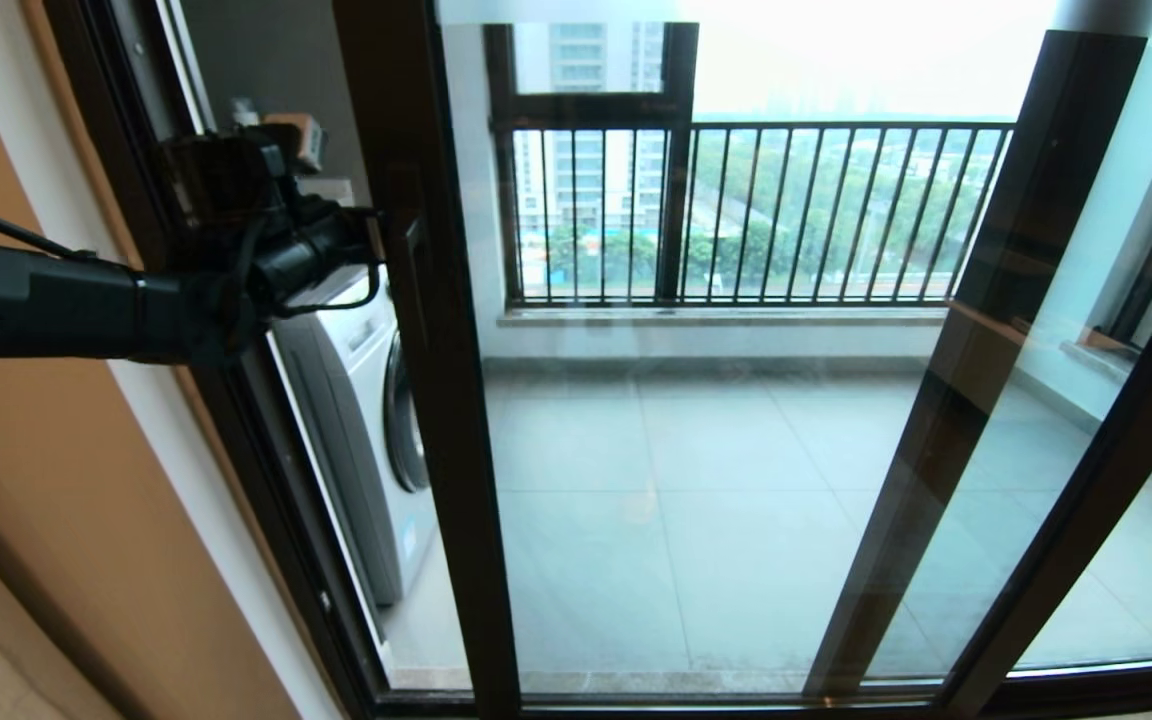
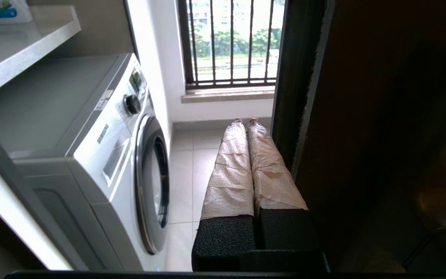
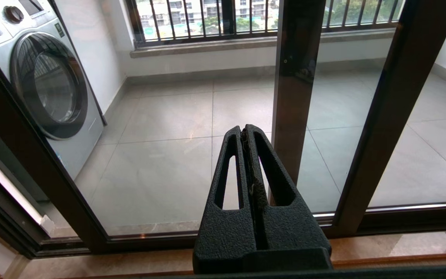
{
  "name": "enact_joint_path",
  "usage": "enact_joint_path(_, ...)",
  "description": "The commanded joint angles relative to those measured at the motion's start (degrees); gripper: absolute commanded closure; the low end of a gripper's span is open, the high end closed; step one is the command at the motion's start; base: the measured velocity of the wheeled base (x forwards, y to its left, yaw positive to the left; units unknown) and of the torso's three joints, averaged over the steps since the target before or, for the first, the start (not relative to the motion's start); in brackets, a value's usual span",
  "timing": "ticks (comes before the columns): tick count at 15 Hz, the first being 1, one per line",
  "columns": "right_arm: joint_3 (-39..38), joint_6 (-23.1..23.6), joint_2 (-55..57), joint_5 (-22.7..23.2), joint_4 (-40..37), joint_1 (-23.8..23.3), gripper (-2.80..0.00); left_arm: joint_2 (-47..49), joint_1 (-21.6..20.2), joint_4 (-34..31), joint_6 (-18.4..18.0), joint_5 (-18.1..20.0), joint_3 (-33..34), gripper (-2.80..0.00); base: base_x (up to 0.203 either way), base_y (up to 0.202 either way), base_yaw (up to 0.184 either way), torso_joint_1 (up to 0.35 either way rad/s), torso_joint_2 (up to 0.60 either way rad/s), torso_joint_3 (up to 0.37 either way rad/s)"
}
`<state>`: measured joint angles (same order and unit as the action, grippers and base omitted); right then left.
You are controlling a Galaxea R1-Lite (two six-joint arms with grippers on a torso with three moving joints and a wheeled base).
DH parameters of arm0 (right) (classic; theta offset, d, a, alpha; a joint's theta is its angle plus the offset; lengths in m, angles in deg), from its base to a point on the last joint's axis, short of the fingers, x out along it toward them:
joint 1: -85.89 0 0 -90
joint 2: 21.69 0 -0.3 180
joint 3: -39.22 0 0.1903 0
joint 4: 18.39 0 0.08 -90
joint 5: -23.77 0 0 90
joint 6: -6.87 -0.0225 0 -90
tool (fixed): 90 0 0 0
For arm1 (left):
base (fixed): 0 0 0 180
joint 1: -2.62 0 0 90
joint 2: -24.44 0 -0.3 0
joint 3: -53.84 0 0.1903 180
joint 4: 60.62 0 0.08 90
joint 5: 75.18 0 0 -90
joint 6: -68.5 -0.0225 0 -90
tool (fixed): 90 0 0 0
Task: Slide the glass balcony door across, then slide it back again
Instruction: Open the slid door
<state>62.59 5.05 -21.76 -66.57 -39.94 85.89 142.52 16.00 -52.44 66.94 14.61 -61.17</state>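
Note:
The glass balcony door [image 1: 696,450] has a dark upright [image 1: 431,420] with a short bar handle [image 1: 406,275]. A gap stands between this upright and the wall frame. My left gripper [image 1: 373,240] reaches into that gap at handle height. Its taped fingers [image 2: 230,170] are shut on nothing, and one lies alongside the door's edge [image 2: 296,97]. My right gripper [image 3: 243,130] is out of the head view. It hangs low before the door glass [image 3: 161,174], shut and holding nothing.
A white washing machine [image 1: 361,420] stands just beyond the gap, under a grey shelf [image 2: 18,42]. Another dark-framed glass panel [image 1: 1116,470] overlaps at the right. A window with black railing bars [image 1: 756,215] is at the far side. A door track [image 3: 149,240] runs along the floor.

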Motion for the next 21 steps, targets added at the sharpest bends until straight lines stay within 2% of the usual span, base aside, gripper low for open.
enact_joint_path(1, -0.7, 0.0, 0.1, 0.0, 0.0, 0.0, 0.00, 1.4, 2.1, -0.2, 0.1, -0.8, -1.3, 0.00, 0.000, 0.000, 0.000, 0.000, 0.00, 0.000)
enact_joint_path(4, -0.7, 0.0, 0.1, 0.0, 0.0, 0.0, 0.00, 2.7, 4.9, -0.3, -0.1, -1.0, -2.9, 0.00, 0.000, 0.000, 0.000, 0.000, 0.00, 0.000)
enact_joint_path(8, -0.7, 0.1, 0.1, 0.0, 0.0, 0.0, 0.00, 7.6, 7.8, -0.3, -3.3, -4.3, -9.1, 0.00, 0.000, 0.000, 0.000, 0.000, 0.00, 0.000)
enact_joint_path(11, -0.7, 0.1, 0.1, 0.0, 0.0, 0.0, 0.00, 8.3, 10.1, -0.3, -3.5, -4.5, -10.6, 0.00, 0.000, 0.000, 0.000, 0.000, 0.00, 0.000)
enact_joint_path(18, -0.7, 0.0, 0.1, 0.0, 0.0, 0.0, 0.00, 5.0, 10.4, -2.2, -3.3, -4.7, -8.9, 0.00, 0.000, 0.000, 0.000, 0.000, 0.00, 0.000)
enact_joint_path(21, -0.7, 0.1, 0.1, 0.0, 0.0, 0.0, 0.00, -0.7, 8.6, -2.3, -3.0, -4.4, -2.8, 0.00, 0.000, 0.000, 0.000, 0.000, 0.00, 0.000)
